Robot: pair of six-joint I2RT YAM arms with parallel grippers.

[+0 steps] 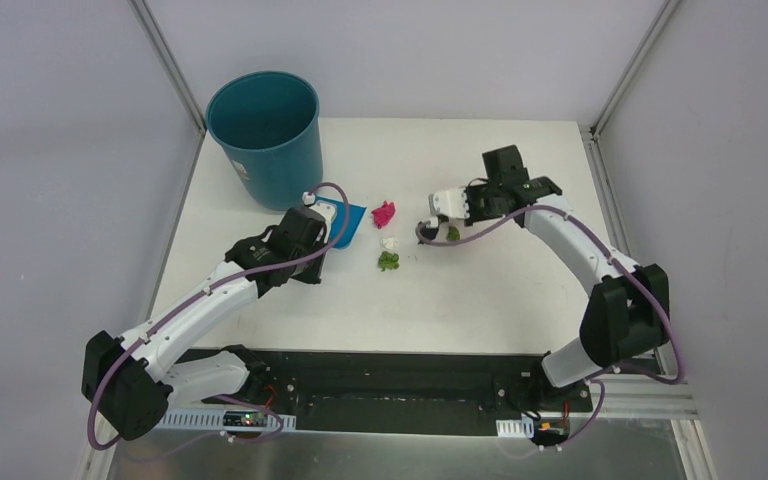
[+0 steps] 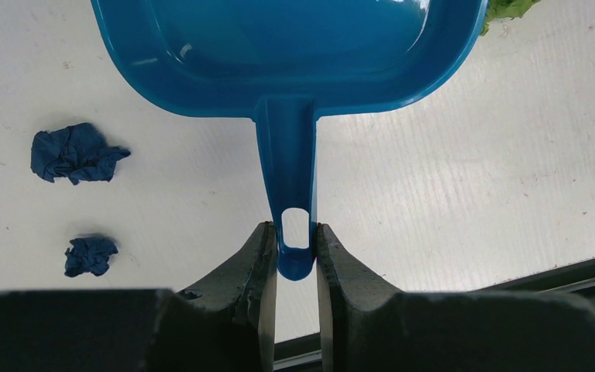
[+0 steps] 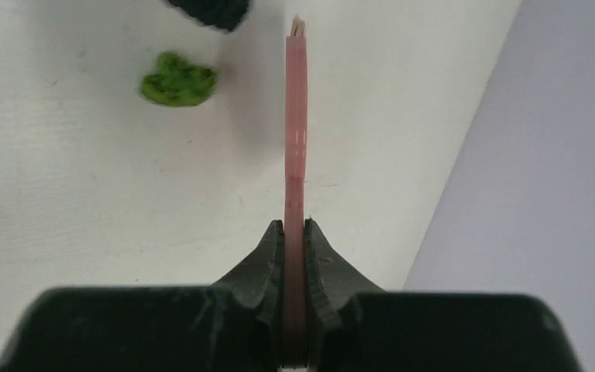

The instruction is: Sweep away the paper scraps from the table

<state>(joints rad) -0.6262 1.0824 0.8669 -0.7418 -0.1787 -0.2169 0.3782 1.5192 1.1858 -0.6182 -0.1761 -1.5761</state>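
Left gripper [image 2: 296, 252]: clamped on the handle of the blue dustpan [image 2: 279, 54]; the visible pan interior is bare
Right gripper [image 3: 294, 232]: clamped on the pink brush [image 3: 296, 116], which runs up frame centre
Paper scraps [image 1: 384, 212]: magenta, white and green wads at centre of the overhead view, on the table [image 1: 480, 300] between pan and brush; two dark blue wads [image 2: 73, 153] at left of the left wrist view
Progress: judged early; both tools held; every visible scrap remains uncollected

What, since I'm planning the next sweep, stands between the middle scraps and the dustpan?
Nothing visible does. The magenta scrap, white scrap and green scrap lie on bare table just beyond the dustpan, held by the left gripper. The brush in the right gripper is on their other side.
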